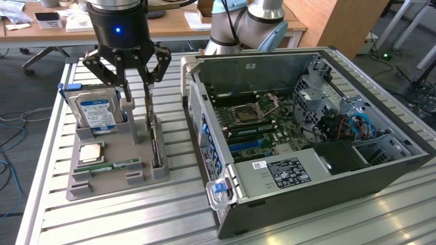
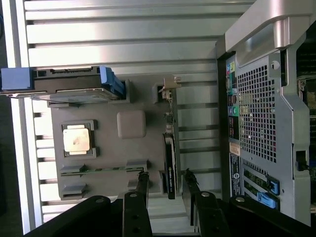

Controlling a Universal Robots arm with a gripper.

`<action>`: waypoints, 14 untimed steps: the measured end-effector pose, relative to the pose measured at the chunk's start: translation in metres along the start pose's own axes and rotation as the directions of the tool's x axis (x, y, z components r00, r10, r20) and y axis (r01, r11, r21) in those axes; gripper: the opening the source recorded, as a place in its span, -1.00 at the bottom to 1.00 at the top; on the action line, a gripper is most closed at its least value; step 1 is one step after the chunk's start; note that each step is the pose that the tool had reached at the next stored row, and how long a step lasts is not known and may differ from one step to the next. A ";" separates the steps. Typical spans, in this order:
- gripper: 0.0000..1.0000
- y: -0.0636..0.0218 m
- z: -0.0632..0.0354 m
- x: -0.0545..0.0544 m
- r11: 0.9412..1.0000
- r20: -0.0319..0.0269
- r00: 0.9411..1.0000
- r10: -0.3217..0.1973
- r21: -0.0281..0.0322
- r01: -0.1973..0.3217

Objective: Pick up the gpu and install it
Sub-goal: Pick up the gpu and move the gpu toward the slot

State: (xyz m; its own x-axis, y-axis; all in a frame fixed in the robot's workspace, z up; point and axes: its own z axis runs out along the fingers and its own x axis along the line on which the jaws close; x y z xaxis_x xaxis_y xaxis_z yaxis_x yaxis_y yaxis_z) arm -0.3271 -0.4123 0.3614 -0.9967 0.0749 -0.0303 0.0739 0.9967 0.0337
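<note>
I see jaws spread apart, straddling the gpu (upright on edge in the grey holder), gripping nothing; computer case sits beside, on the desk.

Under the jaws, a grey fixture tray lies on the slatted aluminium desk. Just beside the jaws, toward the exterior view's left, a silver hard drive with a blue label stands upright in a slot of the tray. Lower than the jaws, a square processor chip lies flat in its pocket, with a narrow green memory stick near it. Well apart from the jaws, toward the exterior view's right, an open computer case lies on its side, showing the motherboard and a power supply.
</note>
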 end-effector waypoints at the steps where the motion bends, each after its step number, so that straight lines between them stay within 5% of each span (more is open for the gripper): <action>1: -0.17 0.0000 0.0005 0.000 1.000 0.000 1.000 0.000 0.000 0.000; 14: -0.17 -0.0007 0.0202 0.001 1.000 0.000 1.000 0.000 0.000 0.000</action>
State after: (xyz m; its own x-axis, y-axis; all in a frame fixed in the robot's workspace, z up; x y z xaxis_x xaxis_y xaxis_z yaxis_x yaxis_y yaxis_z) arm -0.3271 -0.4123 0.3411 -0.9967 0.0749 -0.0301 0.0739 0.9967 0.0335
